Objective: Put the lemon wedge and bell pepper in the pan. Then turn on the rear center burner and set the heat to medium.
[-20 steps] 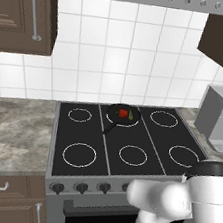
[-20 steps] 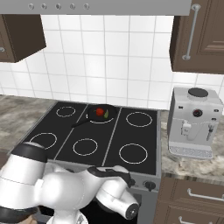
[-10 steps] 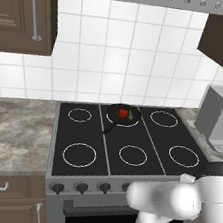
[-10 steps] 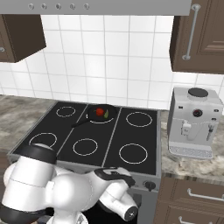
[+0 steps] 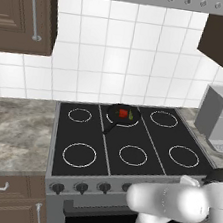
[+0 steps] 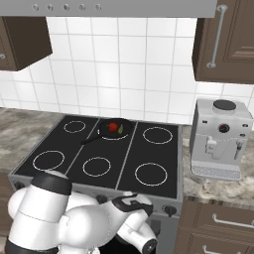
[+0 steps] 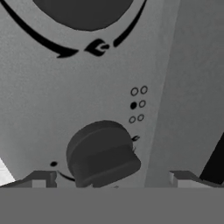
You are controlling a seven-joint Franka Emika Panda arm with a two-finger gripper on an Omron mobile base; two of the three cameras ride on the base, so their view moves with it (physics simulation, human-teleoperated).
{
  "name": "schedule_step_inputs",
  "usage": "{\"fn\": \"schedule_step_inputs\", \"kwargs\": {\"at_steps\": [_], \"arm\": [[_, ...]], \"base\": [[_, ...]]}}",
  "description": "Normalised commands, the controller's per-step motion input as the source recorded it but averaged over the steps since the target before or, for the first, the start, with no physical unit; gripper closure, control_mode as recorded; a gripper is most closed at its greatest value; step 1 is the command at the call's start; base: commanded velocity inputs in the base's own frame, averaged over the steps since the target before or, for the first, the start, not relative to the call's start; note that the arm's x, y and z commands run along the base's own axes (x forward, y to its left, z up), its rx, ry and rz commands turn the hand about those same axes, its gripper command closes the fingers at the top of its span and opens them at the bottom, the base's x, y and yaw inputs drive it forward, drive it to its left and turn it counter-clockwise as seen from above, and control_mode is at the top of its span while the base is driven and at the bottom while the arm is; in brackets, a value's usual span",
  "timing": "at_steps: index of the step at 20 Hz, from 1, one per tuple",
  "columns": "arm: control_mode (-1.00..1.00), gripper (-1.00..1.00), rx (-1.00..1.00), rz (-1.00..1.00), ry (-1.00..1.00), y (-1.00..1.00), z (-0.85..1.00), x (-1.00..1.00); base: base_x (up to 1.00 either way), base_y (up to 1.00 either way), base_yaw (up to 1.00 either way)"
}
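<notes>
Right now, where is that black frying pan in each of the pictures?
Left base view: the pan sits on the rear center burner, upper middle of the cooktop.
Right base view: on the same rear burner, left of middle.
Hand view: not in it; a stove knob is.
Shared landmark: the grey coffee machine.

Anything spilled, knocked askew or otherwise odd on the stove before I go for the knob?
Nothing stands out. The small black frying pan sits level on the rear center burner, holding the red bell pepper and the yellow-green lemon wedge. The open gripper faces a dark round knob.
</notes>
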Motion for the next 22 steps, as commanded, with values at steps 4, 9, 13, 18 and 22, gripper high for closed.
{"fn": "schedule_step_inputs", "kwargs": {"at_steps": [4,9,13,18,22], "arm": [[-1.00,-1.00,0.00,0.00,-0.02,-0.15,0.00,0.18],[-1.00,-1.00,0.00,0.01,0.00,-0.13,0.00,0.18],[-1.00,-1.00,0.00,0.01,0.00,-0.10,-0.01,0.22],[-1.00,-1.00,0.00,0.01,0.00,-0.07,0.00,0.29],[-1.00,-1.00,0.00,0.01,0.00,-0.09,-0.01,0.31]], "base": [[0.00,0.00,0.00],[0.00,0.00,0.00],[0.00,0.00,0.00],[0.00,0.00,0.00],[0.00,0.00,0.00]]}}
